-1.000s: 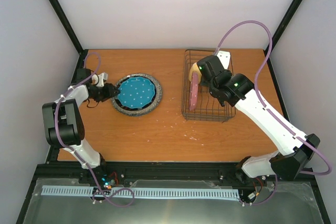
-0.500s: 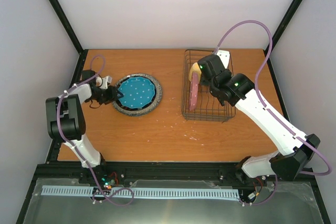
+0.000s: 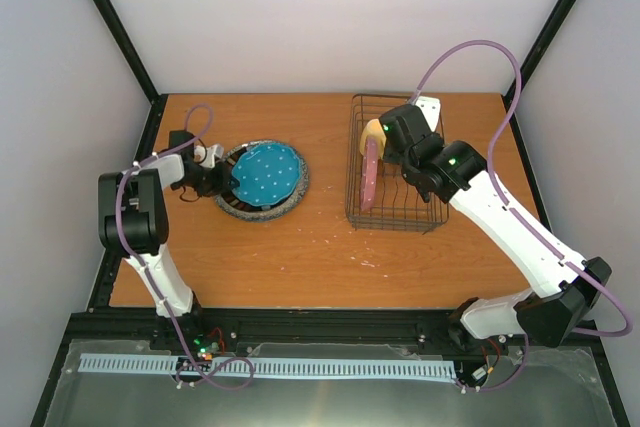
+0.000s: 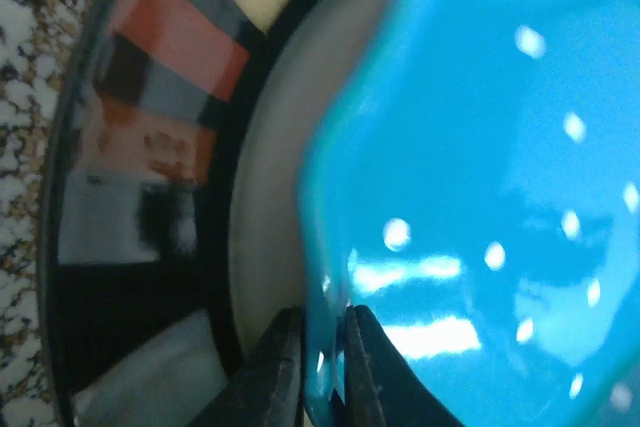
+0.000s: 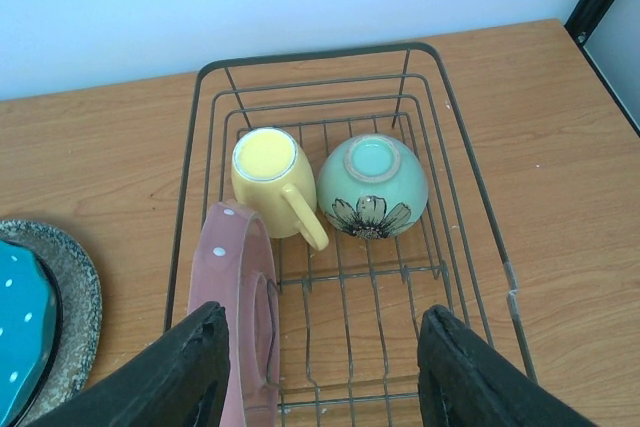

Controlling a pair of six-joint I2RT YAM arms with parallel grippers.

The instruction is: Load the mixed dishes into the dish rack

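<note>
My left gripper [image 4: 323,322] is shut on the left rim of the teal dotted plate [image 3: 265,172], which tilts up off the stack. Under it lie a dark-rimmed plate [image 4: 150,197] and the grey speckled plate [image 3: 262,211]. The dish rack [image 3: 432,217] stands at the right. In it the pink dotted plate [image 5: 235,287] stands on edge at the left side. The yellow mug [image 5: 268,179] and the mint-green bowl [image 5: 372,187] sit upside down at the rack's far end. My right gripper [image 5: 322,322] hangs open above the rack, holding nothing.
The rack's slots to the right of the pink plate hold nothing. Black frame posts and white walls close in the wooden table [image 3: 320,257] on three sides. The stack of plates sits near the table's left edge.
My left gripper has slid in onto the teal plate's rim and shut on it. The plate's left edge has risen off the stack. The right arm has not moved.
</note>
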